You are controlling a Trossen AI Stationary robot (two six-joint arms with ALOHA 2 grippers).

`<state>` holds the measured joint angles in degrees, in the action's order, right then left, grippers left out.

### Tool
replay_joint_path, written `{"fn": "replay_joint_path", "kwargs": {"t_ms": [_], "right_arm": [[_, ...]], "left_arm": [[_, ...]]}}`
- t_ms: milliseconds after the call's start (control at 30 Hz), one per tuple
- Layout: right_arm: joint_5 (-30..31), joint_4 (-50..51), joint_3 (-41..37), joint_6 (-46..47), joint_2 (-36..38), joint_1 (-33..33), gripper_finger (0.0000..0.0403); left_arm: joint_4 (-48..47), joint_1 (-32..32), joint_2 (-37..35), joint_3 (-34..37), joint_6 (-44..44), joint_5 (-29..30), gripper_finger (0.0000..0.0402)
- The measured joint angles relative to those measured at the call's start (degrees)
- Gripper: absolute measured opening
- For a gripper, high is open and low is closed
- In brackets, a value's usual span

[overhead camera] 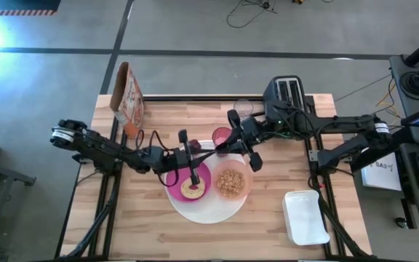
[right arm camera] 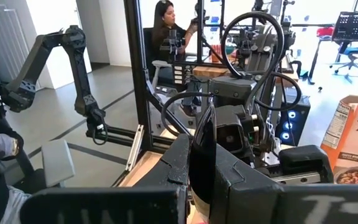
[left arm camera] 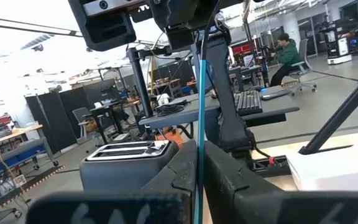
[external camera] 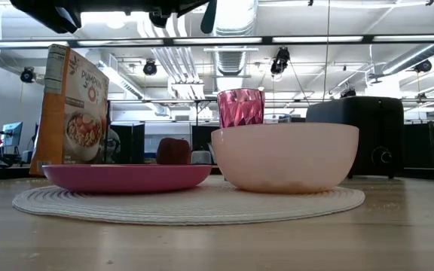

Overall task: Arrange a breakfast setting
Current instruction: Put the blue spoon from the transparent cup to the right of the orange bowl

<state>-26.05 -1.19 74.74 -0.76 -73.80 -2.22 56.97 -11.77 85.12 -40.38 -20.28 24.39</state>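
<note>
Grey concrete floor (overhead camera: 49, 109) surrounds the pale wooden surface (overhead camera: 144, 233), with dark tape lines crossing the upper frame. Across the room, ceiling ducts (external camera: 236, 19) and strip lights (external camera: 307, 39) run overhead; desks, office chairs (right arm camera: 353, 62) and a seated person (left arm camera: 286, 53) fill the background.

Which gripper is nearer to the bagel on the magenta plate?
Left. The left gripper hangs just above the bagel in the high view; the right gripper is farther, beside the pink tumbler.

The magenta plate (external camera: 126, 178) hides only the bottom of the dark-red fruit (external camera: 173, 150).
</note>
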Motion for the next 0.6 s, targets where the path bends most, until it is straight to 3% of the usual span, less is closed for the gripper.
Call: {"fn": "replay_joint_path", "kwargs": {"t_ms": [333,600], "right_arm": [[-0.5,1.3,0.0,-1.1,0.1,0.1,0.0021],[-2.5,5.4,0.0,-4.2,0.5,0.0,0.0104]], "left_arm": [[-0.5,0.0,0.0,-0.3,1.3,-1.9,0.0001],[0.5,0.1,0.0,-0.3,2.9,-4.6,0.0]]}}
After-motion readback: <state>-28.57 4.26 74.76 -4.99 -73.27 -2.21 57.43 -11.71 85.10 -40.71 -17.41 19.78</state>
